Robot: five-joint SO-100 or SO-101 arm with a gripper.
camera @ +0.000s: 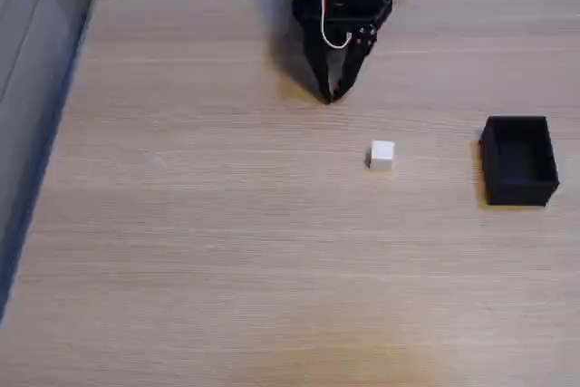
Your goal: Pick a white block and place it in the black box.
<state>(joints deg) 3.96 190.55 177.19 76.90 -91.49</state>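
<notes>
fingers together and empty, tips down near the table, white block apart, black box beyond

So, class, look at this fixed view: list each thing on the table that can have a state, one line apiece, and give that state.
gripper: fingertips together, shut, holding nothing, pointing down at the table's far side.
white block: resting on the table, free, not gripped, outside the box.
black box: upright, no lid, open on top, nothing visible inside.
</notes>
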